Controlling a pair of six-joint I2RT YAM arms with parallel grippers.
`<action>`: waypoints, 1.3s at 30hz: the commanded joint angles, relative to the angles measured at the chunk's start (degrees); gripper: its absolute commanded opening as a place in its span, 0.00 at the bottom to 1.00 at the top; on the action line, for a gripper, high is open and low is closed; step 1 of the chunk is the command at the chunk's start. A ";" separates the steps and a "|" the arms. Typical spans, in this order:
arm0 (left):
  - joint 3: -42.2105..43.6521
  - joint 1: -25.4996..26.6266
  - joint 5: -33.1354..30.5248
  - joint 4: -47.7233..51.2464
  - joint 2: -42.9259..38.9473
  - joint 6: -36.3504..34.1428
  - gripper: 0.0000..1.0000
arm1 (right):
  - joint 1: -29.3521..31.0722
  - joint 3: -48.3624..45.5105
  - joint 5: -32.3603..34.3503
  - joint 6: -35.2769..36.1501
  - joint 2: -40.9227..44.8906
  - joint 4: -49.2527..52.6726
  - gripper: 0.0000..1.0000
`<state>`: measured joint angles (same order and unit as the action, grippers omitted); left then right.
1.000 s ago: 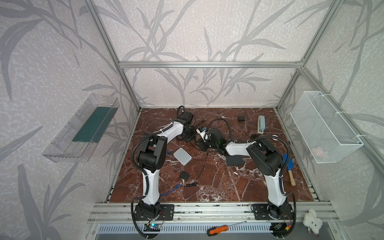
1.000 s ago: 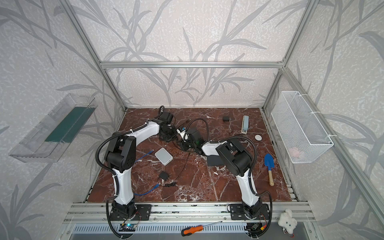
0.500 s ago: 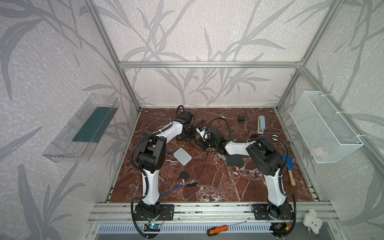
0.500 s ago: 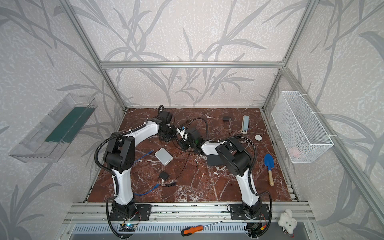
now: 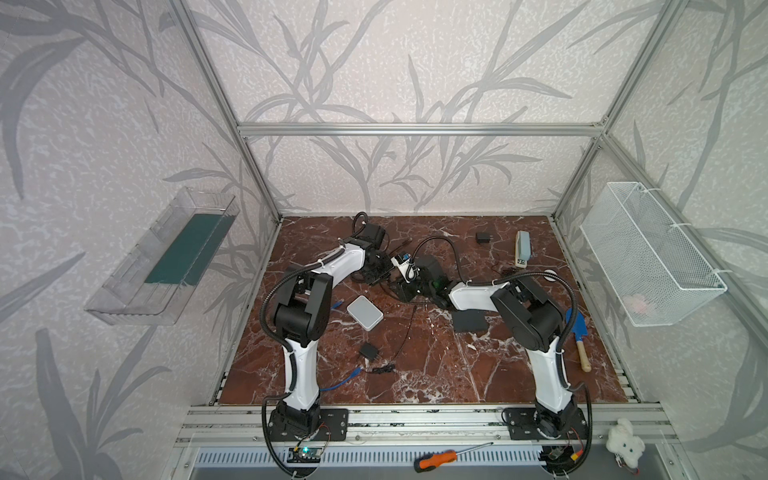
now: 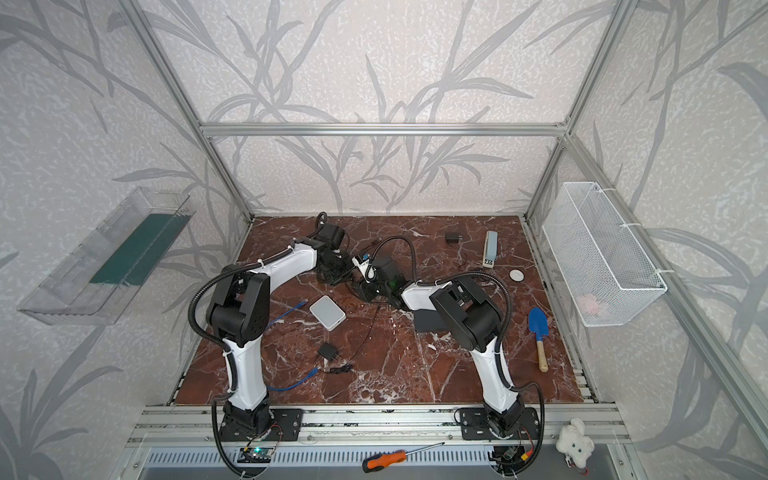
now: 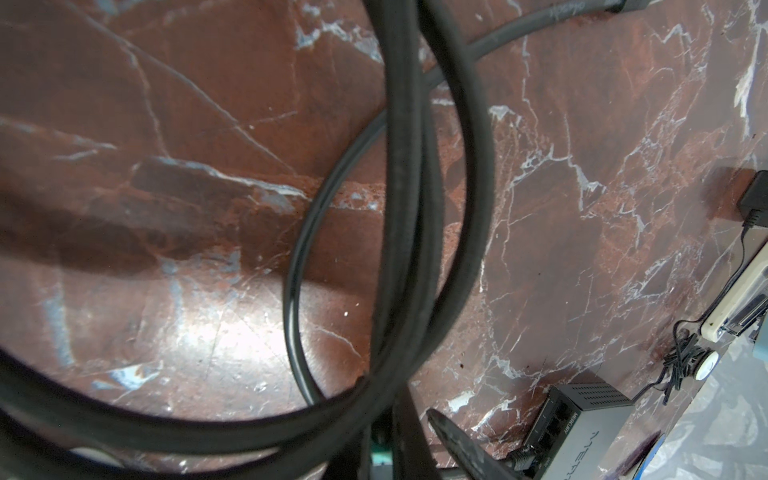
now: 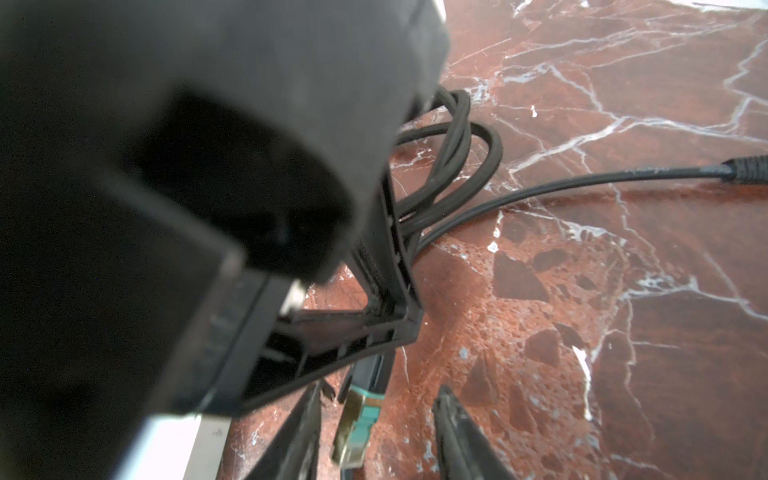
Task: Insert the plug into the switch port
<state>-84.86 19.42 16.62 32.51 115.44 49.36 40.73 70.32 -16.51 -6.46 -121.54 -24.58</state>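
The white switch box lies flat left of centre; its port does not show from above. A small black adapter block with a thin black cord lies nearer the front; the plug tip is too small to pick out. At the back centre my left gripper is shut on a thick black cable, whose teal-and-gold connector sticks out. My right gripper is open, a finger on each side of that connector, with a gap to both.
A dark grey slab lies beside the right arm, with a blue trowel further right. A second adapter, a stapler-like block and a white disc sit at the back right. A blue cable runs along the front left.
Both arms stay almost where they were. The right gripper has edged slightly toward the left gripper at the back centre.
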 commanded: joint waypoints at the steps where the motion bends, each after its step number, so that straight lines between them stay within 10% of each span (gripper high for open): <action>1: 0.07 0.71 0.80 -1.97 -2.95 1.53 0.08 | 1.49 0.17 -2.91 1.02 -1.46 -0.10 0.43; 29: 3.40 -0.26 6.57 -6.67 -5.41 8.83 0.09 | 0.36 0.26 3.39 -5.39 1.07 4.25 0.06; 39: 0.84 -0.78 6.03 -3.27 -6.49 -1.97 0.37 | -3.47 -0.03 -3.64 -12.17 4.80 11.83 0.04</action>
<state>-81.62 18.85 22.70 26.94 111.55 53.52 38.15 70.22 -17.06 -16.23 -120.03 -17.78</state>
